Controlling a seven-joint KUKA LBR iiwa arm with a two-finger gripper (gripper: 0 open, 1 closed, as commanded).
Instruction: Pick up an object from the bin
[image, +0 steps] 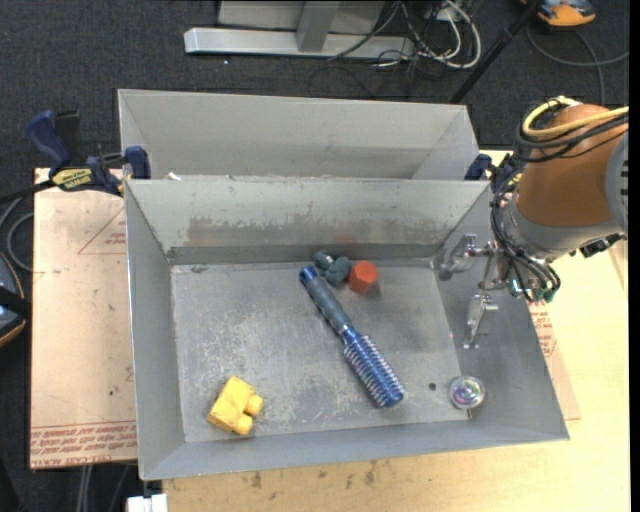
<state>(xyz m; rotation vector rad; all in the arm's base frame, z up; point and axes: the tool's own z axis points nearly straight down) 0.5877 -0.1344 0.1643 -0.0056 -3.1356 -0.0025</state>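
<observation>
On the dark floor (60, 60), cables (455, 40) trail beside what may be a grey stand's foot (250, 40).

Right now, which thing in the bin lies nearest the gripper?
The shiny round thing in the bin's lower right corner, just below the gripper. The brush, red block and yellow block all lie farther left.

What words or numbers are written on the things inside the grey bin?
None can be read on anything in the bin.
Blue brush: no writing shows.
Yellow block: no writing shows.
Orange block: no writing shows.
Small shiny round thing: too small to tell.
</observation>
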